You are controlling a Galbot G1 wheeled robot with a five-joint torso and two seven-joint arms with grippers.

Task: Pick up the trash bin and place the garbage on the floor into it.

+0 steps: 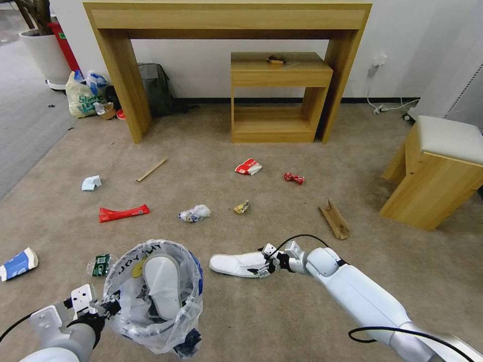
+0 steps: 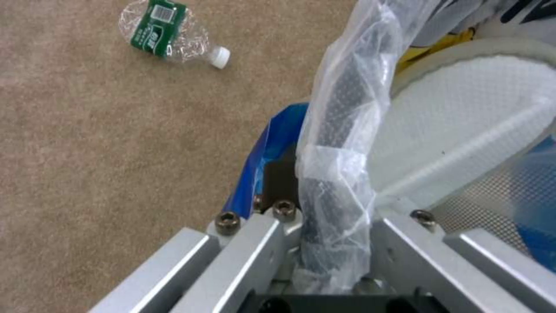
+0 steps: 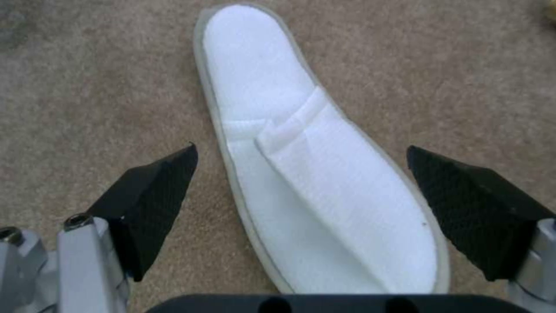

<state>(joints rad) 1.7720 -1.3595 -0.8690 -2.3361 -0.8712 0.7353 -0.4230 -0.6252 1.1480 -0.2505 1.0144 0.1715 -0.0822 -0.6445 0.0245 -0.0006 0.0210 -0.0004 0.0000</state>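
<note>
My left gripper (image 1: 108,306) is shut on the rim of the trash bin (image 1: 151,296), held just above the floor (image 1: 282,311) at the near left. The bag-covered rim (image 2: 333,182) runs between its fingers. One white slipper (image 1: 163,284) stands inside the bin. The other slipper (image 1: 236,264) lies flat on the carpet to the right. My right gripper (image 1: 264,264) is open at its end, one finger on each side of the slipper (image 3: 301,187). Other garbage lies around: a bottle (image 1: 101,265), a paper cup (image 1: 17,264), a red wrapper (image 1: 123,212), a carton (image 1: 248,167), a cardboard strip (image 1: 334,219).
A wooden console table (image 1: 226,20) and a lower shelf (image 1: 279,95) stand against the far wall. A padded stool (image 1: 437,171) is at the right. A tied shopping bag (image 1: 83,95) and a grey backpack (image 1: 156,88) sit at the far left.
</note>
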